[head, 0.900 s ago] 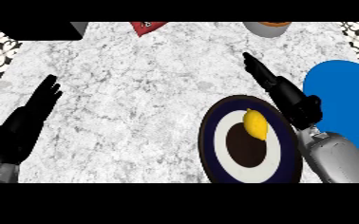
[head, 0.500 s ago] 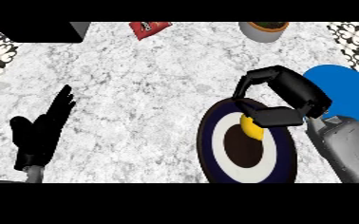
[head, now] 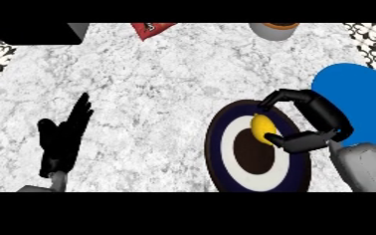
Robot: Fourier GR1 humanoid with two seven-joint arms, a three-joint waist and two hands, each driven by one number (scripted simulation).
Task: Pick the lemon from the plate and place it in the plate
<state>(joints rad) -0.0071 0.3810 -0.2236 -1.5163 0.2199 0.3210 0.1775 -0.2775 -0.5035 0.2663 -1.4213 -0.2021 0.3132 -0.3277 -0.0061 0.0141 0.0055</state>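
White marbled stone counter (head: 161, 94) fills my view, and I'll work from my near edge outward.

Nearest me on the left, my left hand (head: 62, 139) rests open with straight fingers pointing up and away, touching nothing. On the right, the grey forearm (head: 356, 167) comes in from the lower edge beside the round dark-blue plate with a white ring and brown centre (head: 253, 154).

On that plate's far part sits the small yellow lemon (head: 263, 127), over the white ring and just short of the dark rim. My right hand (head: 316, 122) is curled around it: fingers arch over the far side of the fruit and the thumb comes in at its near side, so I read it as open around the lemon, not yet gripping it. The lemon is still sitting on the plate.

My worry is the grip. The fruit is rounded and smooth, and contact looks likely to come at its ends, not round its middle, so if I lift or swing quickly it could pivot out and roll across the counter. I judge a slow, straight lift is called for.

Just beyond and to the right lies the plain bright-blue round plate (head: 349, 94), partly cut off by the view's right edge and separated from the dark plate by a strip of counter; carrying too low could clip a rim.

Farthest away I see a red packet (head: 152, 28), a grey plant pot with an orange-brown rim (head: 274, 30) and a black box (head: 40, 32).
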